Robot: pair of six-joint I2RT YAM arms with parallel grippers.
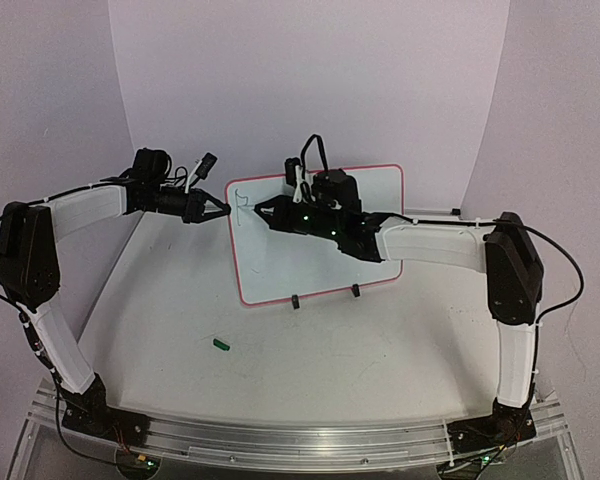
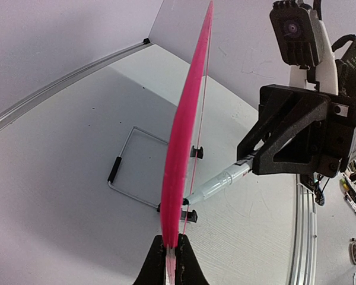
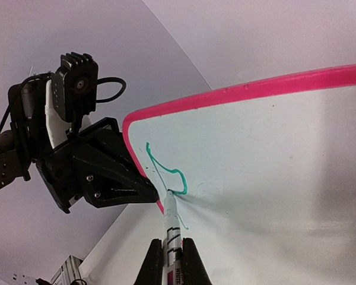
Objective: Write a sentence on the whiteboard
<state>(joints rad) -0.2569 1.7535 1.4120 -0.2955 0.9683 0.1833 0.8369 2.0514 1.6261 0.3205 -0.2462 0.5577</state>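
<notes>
The whiteboard stands upright on two black clip feet, its pink rim seen edge-on in the left wrist view. My left gripper is shut on the board's left rim. My right gripper is shut on a white marker, whose tip touches the board's face near its upper left corner. A green curved stroke is drawn there on the board. The marker also shows in the left wrist view, meeting the board at a slant.
A small green marker cap lies on the table in front of the board. A wire stand props the board from behind. The back wall is well behind the board.
</notes>
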